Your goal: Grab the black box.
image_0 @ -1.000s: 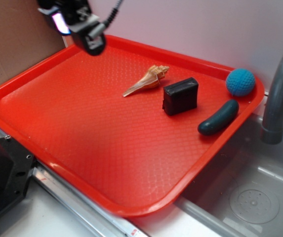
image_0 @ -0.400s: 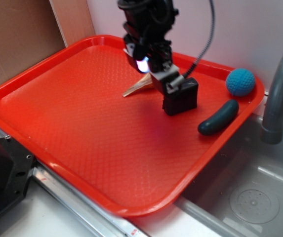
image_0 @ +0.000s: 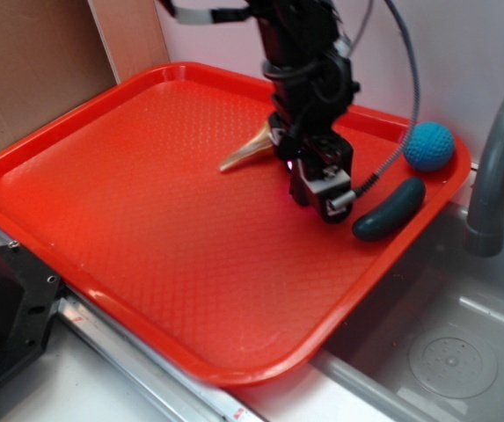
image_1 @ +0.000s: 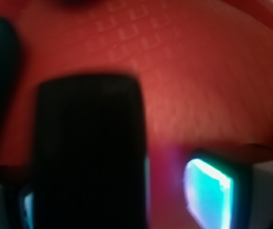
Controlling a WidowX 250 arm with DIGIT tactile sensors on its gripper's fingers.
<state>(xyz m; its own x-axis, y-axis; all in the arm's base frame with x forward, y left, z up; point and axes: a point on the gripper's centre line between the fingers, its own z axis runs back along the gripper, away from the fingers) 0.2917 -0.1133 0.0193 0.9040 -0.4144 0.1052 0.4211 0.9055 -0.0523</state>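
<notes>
The black box (image_1: 88,143) fills the lower left of the blurred wrist view, standing on the red tray (image_0: 102,220). My gripper (image_1: 117,200) is down over it and open. One glowing fingertip (image_1: 207,191) stands apart from the box's right side, with a strip of red tray showing between them. The other fingertip (image_1: 24,210) peeks out at the box's left edge. In the exterior view the gripper (image_0: 322,186) covers most of the box (image_0: 299,188), at the tray's right side.
A dark green cucumber toy (image_0: 389,209) lies just right of the gripper, with a blue ball (image_0: 428,146) behind it. A tan shell (image_0: 247,151) lies to the left. A grey faucet (image_0: 498,158) and sink (image_0: 445,352) are at right, and cardboard (image_0: 23,70) at left.
The arm swung from the tray's far left corner to the box, then came down over it, so its fingers now straddle the box. The box has not shifted.
</notes>
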